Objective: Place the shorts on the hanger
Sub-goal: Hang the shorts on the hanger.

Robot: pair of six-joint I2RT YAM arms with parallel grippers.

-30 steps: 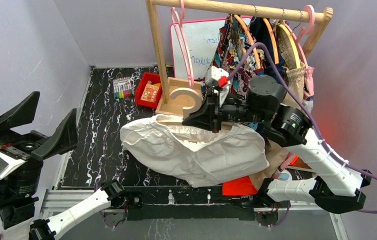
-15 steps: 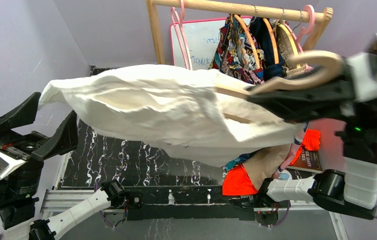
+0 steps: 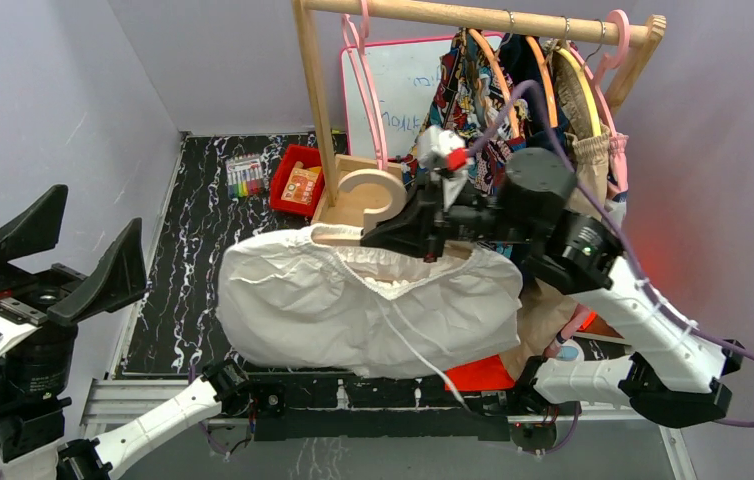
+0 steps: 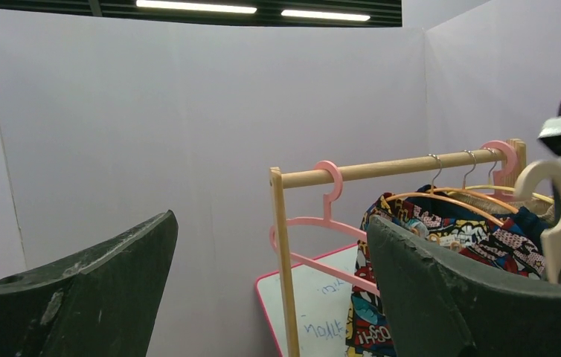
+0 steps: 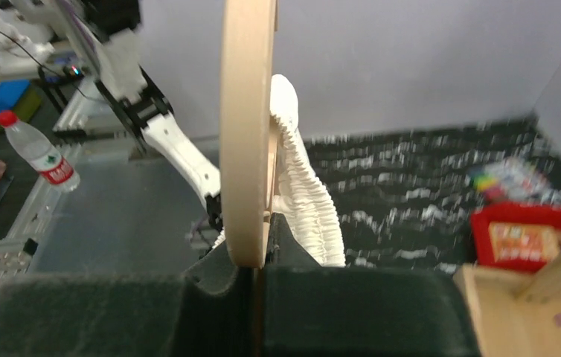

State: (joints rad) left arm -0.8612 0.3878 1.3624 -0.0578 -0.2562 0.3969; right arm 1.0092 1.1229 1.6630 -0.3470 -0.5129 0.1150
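Note:
The white shorts (image 3: 353, 310) hang spread on the cream hanger (image 3: 371, 195) above the middle of the black table. Their gathered waistband runs along the hanger bar. My right gripper (image 3: 423, 235) is shut on the hanger just below its thick hook. In the right wrist view the hook (image 5: 248, 111) rises edge-on from my shut gripper (image 5: 263, 256), with the ruffled waistband (image 5: 307, 193) right behind it. My left gripper (image 3: 63, 255) is open and empty, raised at the far left. In the left wrist view it (image 4: 270, 290) faces the rack, and the hanger hook (image 4: 560, 201) shows at the right edge.
A wooden rack (image 3: 473, 15) stands at the back with a pink hanger (image 3: 363, 80), a comic-print garment (image 3: 473, 90) and tan shorts (image 3: 593, 150). Behind it is a whiteboard (image 3: 403, 85). A red box (image 3: 298, 180) and markers (image 3: 245, 177) lie at the back left. An orange cloth (image 3: 478, 372) lies at the near edge.
Half a second ago my right arm held the hanger and shorts high, close to the camera at the right. Now it holds them high over the table's middle again. The left arm hardly moved.

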